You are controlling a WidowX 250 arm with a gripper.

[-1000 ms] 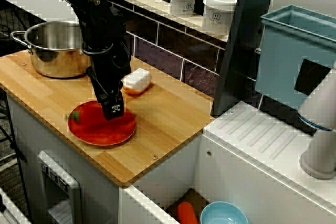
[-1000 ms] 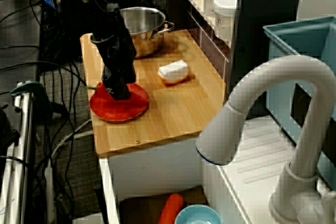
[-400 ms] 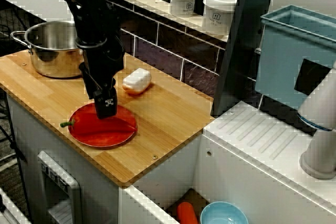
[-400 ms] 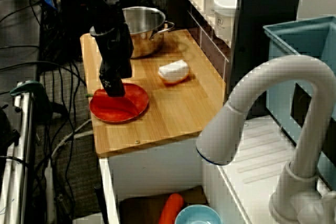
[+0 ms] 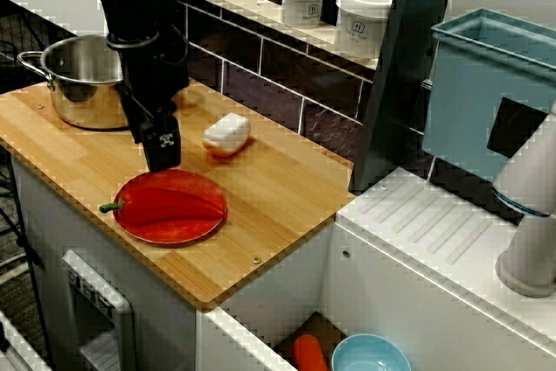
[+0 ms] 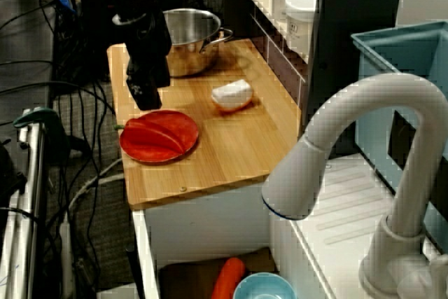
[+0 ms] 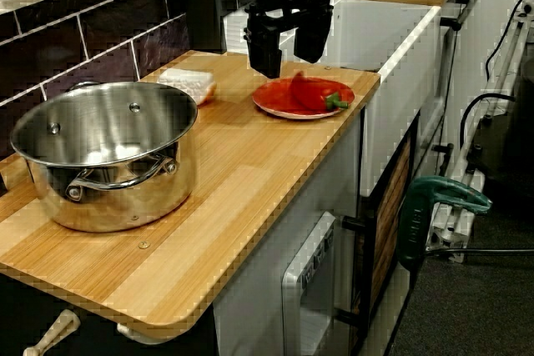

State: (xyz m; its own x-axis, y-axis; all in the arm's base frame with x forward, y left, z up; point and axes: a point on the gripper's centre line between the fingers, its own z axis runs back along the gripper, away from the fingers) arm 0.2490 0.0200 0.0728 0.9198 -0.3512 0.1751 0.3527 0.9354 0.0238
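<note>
Lifted since a second ago, your gripper hangs above the red plate.
Jaws spread, holding nothing; the red pepper lies on the plate.

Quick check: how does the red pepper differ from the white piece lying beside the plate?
The red pepper is long and red with a green stem; the white piece is short and blocky, white over an orange underside. The red pepper lies on the red plate; the white piece sits straight on the wooden counter, nearer the tiled wall. Both lie free of the open gripper.
</note>
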